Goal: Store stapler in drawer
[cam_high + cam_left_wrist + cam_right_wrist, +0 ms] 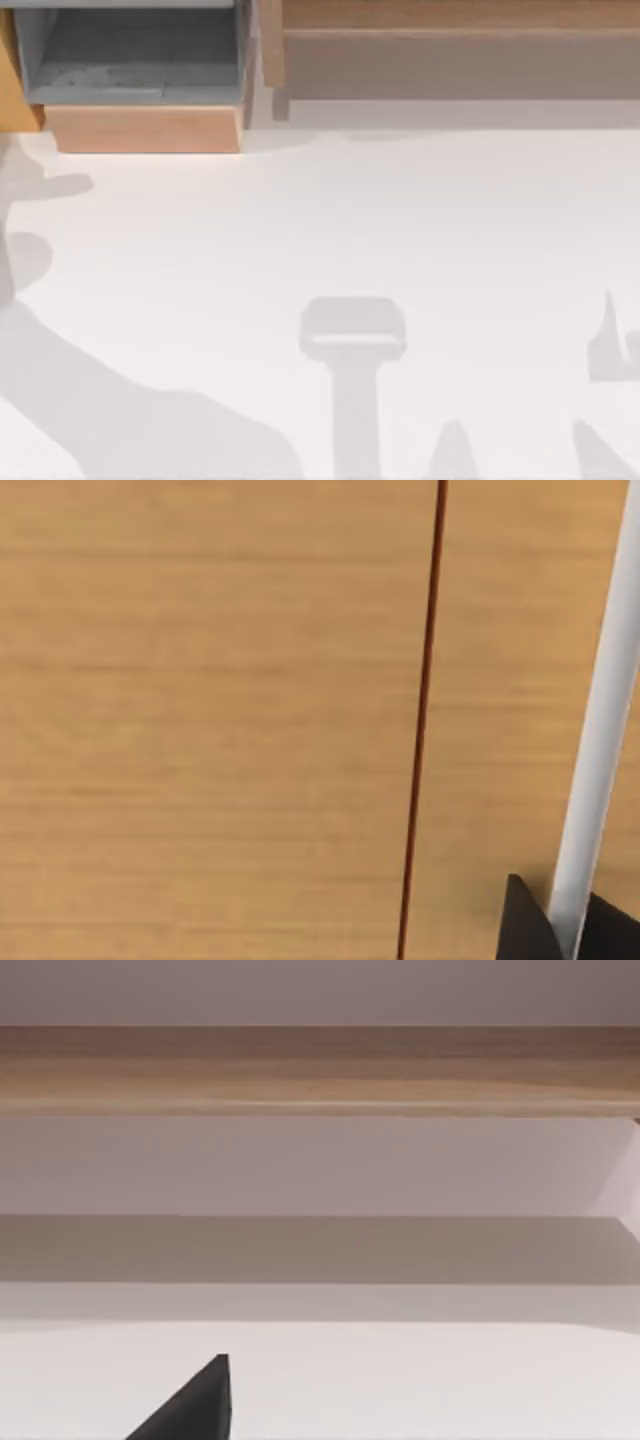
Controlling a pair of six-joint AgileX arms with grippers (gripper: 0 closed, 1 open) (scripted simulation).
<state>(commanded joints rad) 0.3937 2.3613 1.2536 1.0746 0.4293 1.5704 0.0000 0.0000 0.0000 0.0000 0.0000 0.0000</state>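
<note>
A: Where is the stapler placed?

B: Its place cannot be told. Nothing red is made out on the part of the drawer's [140, 60] grey inside that is seen from above.

A: And the drawer itself?

B: It is found at eleven o'clock on the desk [420, 230], pulled out, with its tan front panel [145, 130] turned toward six o'clock. A wooden cabinet [450, 40] is set beside it, from twelve to two o'clock.

A: What is known of the hands?

B: The left hand [560, 935] is held close against a wooden face, with a white bar [600, 730] just at it. The right hand [195, 1405] is held low over the desk, facing the cabinet. Whether either is wide, narrow or holding anything cannot be told.

A: How far is the task judged to be?

B: The opening is judged done. The storing cannot be confirmed, so the stapler is probably still to be laid in the drawer.
</note>
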